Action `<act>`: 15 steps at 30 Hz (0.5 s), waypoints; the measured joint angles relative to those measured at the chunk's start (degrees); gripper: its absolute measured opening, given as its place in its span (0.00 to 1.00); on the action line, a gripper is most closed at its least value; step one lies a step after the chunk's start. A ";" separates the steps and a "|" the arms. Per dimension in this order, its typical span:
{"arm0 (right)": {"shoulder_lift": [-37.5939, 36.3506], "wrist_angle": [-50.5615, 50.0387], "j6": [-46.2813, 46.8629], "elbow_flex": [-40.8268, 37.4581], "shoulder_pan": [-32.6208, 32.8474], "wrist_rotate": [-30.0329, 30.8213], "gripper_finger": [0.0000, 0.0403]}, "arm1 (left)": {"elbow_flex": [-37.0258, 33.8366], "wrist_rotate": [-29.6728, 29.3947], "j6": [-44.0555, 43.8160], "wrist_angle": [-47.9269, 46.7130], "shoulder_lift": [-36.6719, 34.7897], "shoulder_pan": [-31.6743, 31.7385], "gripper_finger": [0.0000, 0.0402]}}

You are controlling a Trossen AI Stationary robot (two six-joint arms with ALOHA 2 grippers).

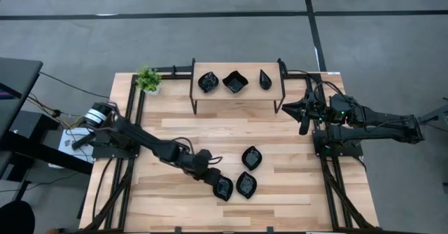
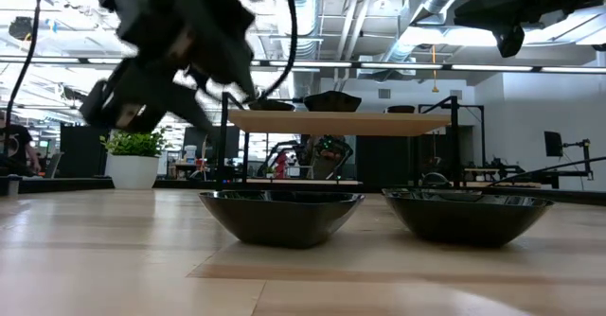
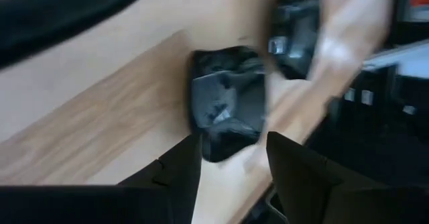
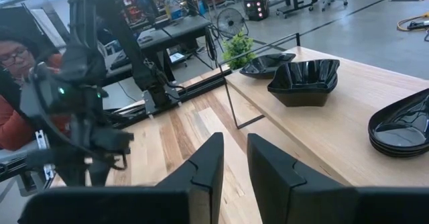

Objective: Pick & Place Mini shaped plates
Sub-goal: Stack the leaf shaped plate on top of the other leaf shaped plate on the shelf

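Hovering with its fingers spread just above a glossy black mini plate [image 1: 222, 188] lying on the wooden surface [image 1: 175, 136] beside two others, the left claw [image 1: 214, 179] grips nothing, while the right claw [image 1: 302, 129], fingers slightly parted and empty, waits beside the shelf [image 1: 238, 94].

From overhead, my left hand [image 1: 212, 176] covers the 10 o'clock rim of the nearest black dish [image 1: 223, 188]; its wrist view is blurred.

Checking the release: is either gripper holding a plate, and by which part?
Nothing is held. Left gripper is open just above the leaf-shaped plate lying on the table; right gripper is empty beside the shelf.
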 joint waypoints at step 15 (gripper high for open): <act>0.00 -0.04 -0.13 0.00 0.00 -0.02 0.16 | 0.11 0.62 -6.54 4.34 7.66 0.31 0.41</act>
